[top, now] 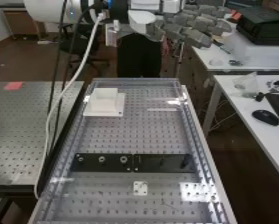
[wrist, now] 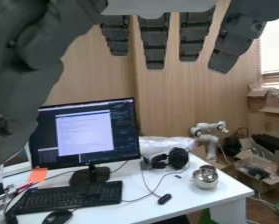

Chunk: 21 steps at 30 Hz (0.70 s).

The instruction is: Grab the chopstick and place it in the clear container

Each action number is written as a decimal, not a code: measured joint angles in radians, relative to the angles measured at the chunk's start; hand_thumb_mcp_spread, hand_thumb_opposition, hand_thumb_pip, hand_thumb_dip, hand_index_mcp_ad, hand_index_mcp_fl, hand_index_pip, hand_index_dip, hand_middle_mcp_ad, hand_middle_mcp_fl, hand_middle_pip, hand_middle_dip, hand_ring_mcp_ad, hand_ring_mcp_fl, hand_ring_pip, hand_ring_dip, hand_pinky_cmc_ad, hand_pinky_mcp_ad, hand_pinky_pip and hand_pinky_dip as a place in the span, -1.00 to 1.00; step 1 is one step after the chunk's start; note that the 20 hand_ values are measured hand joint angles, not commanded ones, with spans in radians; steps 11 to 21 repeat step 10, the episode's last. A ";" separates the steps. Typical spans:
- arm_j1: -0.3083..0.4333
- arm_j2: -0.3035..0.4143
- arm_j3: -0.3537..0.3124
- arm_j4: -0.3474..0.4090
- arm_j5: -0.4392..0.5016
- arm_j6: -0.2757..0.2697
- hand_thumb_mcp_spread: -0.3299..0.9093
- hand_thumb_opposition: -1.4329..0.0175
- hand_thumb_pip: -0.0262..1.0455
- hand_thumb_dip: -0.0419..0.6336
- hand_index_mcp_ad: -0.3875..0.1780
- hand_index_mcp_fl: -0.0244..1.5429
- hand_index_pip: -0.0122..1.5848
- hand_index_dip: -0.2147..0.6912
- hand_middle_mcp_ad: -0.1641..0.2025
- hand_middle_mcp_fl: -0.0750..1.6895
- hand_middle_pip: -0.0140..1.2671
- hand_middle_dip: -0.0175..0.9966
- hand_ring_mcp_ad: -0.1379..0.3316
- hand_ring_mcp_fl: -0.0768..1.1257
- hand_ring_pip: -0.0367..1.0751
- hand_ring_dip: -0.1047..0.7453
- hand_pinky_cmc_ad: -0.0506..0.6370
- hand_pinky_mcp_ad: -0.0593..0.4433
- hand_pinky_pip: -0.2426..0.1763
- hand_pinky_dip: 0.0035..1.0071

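At the top of the high view, the dark grey hand (top: 189,26) is held high beyond the bench's far end, its fingers stretched toward the right. Straight, spread fingers of the hand (wrist: 154,42) also hang in the wrist view, with nothing between them. A large, low structure with clear walls (top: 133,81) surrounds the perforated bench top; I cannot tell whether it is the clear container. Inside its far right part lies a thin pale streak (top: 161,109), either a slim object or glare.
A white stepped block (top: 104,103) stands at the far left of the bench. A black plate with round fittings (top: 102,160) crosses the middle, and a small white plate (top: 140,188) lies nearer. A white cable (top: 68,87) runs down the left side. Desks flank the right.
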 joint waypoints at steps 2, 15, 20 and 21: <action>0.002 0.001 -0.002 -0.024 -0.016 0.011 -0.41 -0.08 0.14 -0.93 0.17 -0.94 -0.91 -0.43 0.52 -0.84 -0.77 -0.71 0.41 -0.85 -0.78 -0.68 0.25 0.32 -0.27 -0.56; 0.012 0.039 -0.035 -0.039 0.007 0.032 -0.41 -0.07 0.11 -0.93 0.17 -0.94 -0.90 -0.43 0.58 -0.83 -0.77 -0.71 0.41 -0.85 -0.78 -0.68 0.25 0.32 -0.27 -0.53; 0.012 0.039 -0.035 -0.039 0.007 0.032 -0.41 -0.07 0.11 -0.93 0.17 -0.94 -0.90 -0.43 0.58 -0.83 -0.77 -0.71 0.41 -0.85 -0.78 -0.68 0.25 0.32 -0.27 -0.53; 0.012 0.039 -0.035 -0.039 0.007 0.032 -0.41 -0.07 0.11 -0.93 0.17 -0.94 -0.90 -0.43 0.58 -0.83 -0.77 -0.71 0.41 -0.85 -0.78 -0.68 0.25 0.32 -0.27 -0.53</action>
